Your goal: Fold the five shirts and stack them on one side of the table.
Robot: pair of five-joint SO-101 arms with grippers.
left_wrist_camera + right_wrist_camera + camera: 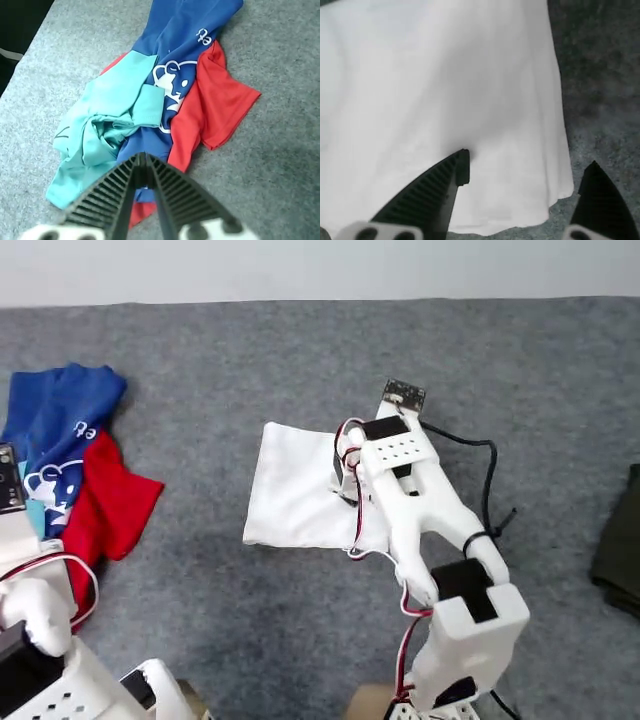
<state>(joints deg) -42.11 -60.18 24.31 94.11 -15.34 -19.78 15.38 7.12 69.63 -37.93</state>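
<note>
A white shirt [298,488] lies folded flat in the middle of the grey table. My right gripper [527,172] hovers open just over its edge, one finger above the cloth [445,100] and the other past the hem over the table. In the high view the right arm [400,475] covers the shirt's right side. At the far left lies a loose pile: a blue shirt [55,420], a red shirt [110,502] and a teal shirt [107,107]. My left gripper [142,162] is shut with nothing in it, held above the near end of that pile.
A dark green garment [620,545] lies at the table's right edge. The left arm's white base [50,660] fills the near left corner. Bare grey table [220,350] stretches behind and between the white shirt and the pile.
</note>
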